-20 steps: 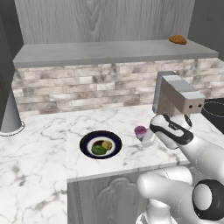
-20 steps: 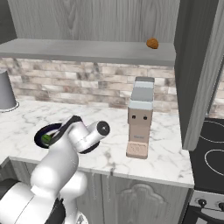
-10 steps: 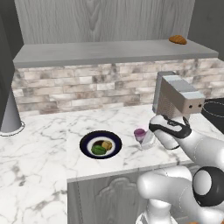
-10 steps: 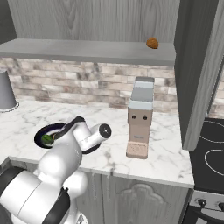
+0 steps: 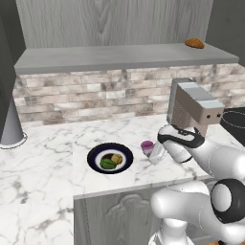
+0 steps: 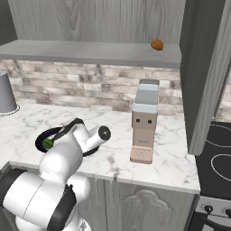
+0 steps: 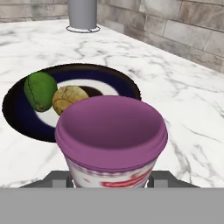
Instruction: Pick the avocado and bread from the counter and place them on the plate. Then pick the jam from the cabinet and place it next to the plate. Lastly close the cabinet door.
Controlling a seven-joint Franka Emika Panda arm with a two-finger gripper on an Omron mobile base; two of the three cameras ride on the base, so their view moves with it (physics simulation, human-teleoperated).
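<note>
Jam jar (image 7: 112, 135) clamped in the claw (image 5: 154, 154), frame centre, beside the plate (image 5: 95, 154) on marble worktop (image 5: 48, 167); arm reaches low from lower right.

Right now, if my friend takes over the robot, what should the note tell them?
Gripper: shut on the jam, low over the counter, right beside the plate.
Avocado and bread: both on the plate, touching.
Done: both foods plated, jam brought down from the cabinet.
Left: let go of the jam next to the plate, then close the cabinet door, which stands open on the right.
</note>
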